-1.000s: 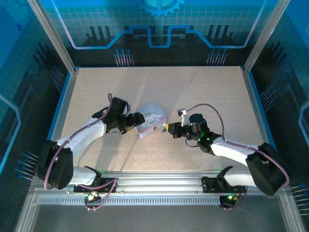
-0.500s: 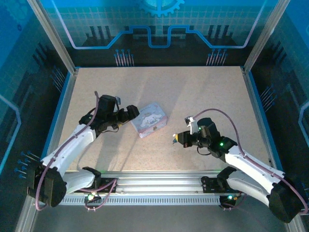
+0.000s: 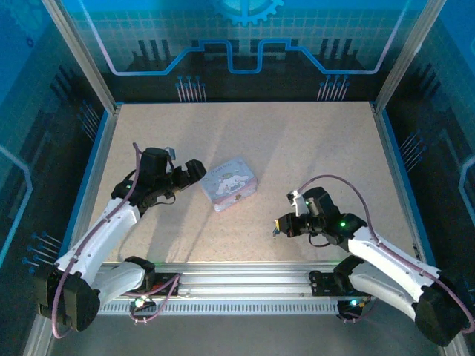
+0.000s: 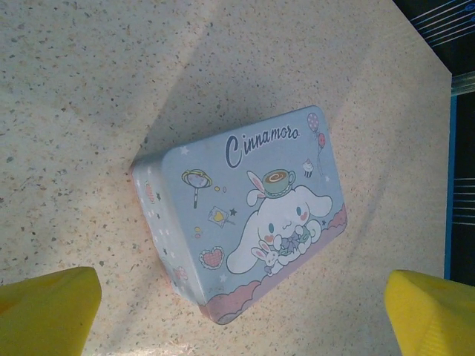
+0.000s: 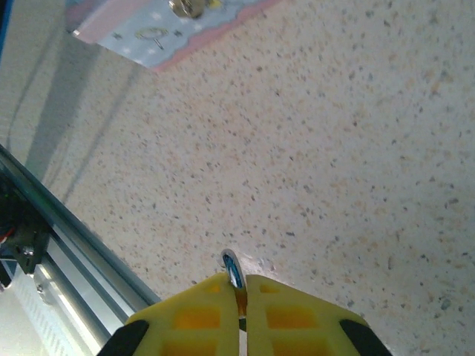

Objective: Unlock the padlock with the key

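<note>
Holding the key [image 5: 233, 268] clamped between its fingertips, the right gripper [image 3: 276, 227] hovered low by the near edge of the table [image 3: 319, 141], well apart from the tin [image 3: 230, 183]. The padlock [image 5: 187, 7] glinted on the tin's near side. The left gripper [image 3: 194, 169] stood just left of the tin, jaws wide apart, touching nothing. The step in hand looked like moving key away from lock. Next, the right gripper would need to lower the key to the table near the front edge while the left gripper stayed clear of the tin.

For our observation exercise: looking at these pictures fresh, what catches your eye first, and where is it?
The pastel cartoon tin lies in the middle of the table. The left gripper gapes open just left of it, not touching. Right of the tin, toward the near edge, the right gripper pinches a small shiny key.
</note>
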Available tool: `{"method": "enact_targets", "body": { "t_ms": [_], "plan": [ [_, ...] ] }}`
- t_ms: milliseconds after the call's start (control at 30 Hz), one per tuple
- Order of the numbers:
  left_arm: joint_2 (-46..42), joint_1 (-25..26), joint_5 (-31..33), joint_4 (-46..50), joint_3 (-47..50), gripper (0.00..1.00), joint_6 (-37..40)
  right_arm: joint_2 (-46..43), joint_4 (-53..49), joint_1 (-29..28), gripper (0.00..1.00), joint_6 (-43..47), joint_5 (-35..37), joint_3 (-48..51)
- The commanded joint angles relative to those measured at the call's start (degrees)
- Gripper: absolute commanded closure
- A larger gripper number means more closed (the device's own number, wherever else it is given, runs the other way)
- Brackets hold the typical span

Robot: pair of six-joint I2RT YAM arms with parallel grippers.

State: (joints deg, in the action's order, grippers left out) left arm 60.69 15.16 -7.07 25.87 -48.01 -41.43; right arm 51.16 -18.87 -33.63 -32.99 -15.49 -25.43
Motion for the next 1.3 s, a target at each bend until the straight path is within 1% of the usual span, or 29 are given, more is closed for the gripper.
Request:
{"method": "enact_targets", "body": {
  "t_ms": [0, 633, 833, 1067, 1167, 1267],
  "plan": [
    [-0.83, -0.82, 0.66, 1.30, 0.90, 0.01, 1.44, 2.15, 0.07, 0.89, 0.91, -0.67, -1.89, 1.04],
    [0.71, -1.97, 0.58, 1.37, 1.10, 0.01, 1.46, 17.78, 11.30, 2.42, 0.89, -0.93, -5.92, 1.26],
    [0.90, -2.24, 0.53, 1.51, 1.17, 0.01, 1.53, 18.72, 11.27, 3.13, 0.87, -0.78, -5.50, 1.26],
    [0.84, -2.50, 0.48, 1.65, 1.12, 0.01, 1.57, 17.39, 10.62, 3.76, 0.86, -0.78, -5.11, 1.70],
    [0.84, -2.56, 0.45, 1.64, 1.23, 0.01, 1.48, 16.71, 10.13, 3.92, 0.83, -0.67, -4.80, 1.80],
    [0.84, -2.59, 0.30, 1.62, 1.22, 0.01, 1.35, 15.97, 9.72, 4.19, 0.79, -0.65, -4.39, 1.95]
  ]
}}
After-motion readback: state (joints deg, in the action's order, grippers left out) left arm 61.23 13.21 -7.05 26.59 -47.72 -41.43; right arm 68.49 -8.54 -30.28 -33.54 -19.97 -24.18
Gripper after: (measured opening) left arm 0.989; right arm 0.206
